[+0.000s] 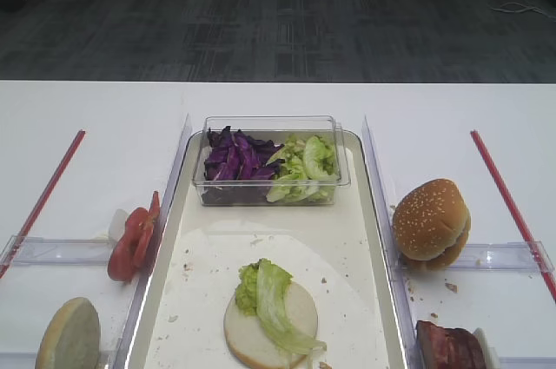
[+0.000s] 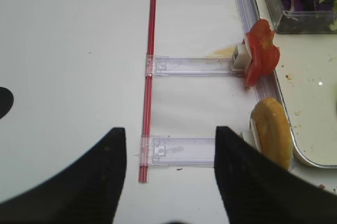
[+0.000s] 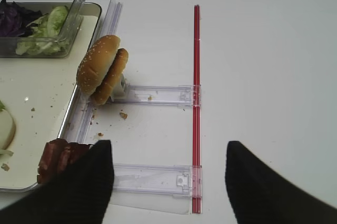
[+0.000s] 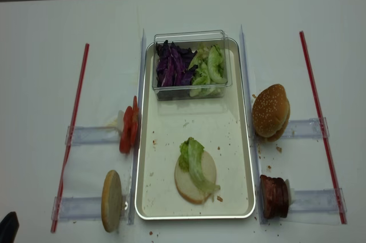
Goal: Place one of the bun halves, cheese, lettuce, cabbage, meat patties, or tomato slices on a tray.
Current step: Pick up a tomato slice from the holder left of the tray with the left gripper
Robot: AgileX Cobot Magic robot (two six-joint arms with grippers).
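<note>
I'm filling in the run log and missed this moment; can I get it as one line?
left pincer: open, empty | right pincer: open, empty | tray: bun half with lettuce on top | tomato slices: outside tray

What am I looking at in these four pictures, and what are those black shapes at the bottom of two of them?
Two pictures look down from above on a white table. The other two come from cameras on a two-armed robot's wrists.

The black shapes are fingers of its hands. The left hand and right hand are both open and hold nothing.

In the middle lies a cream tray. On it sits a bun half topped with lettuce, and a clear tub of purple cabbage and more lettuce.

Beside the tray, stood in clear holders, are tomato slices, another bun half, a sesame bun and meat patties.
</note>
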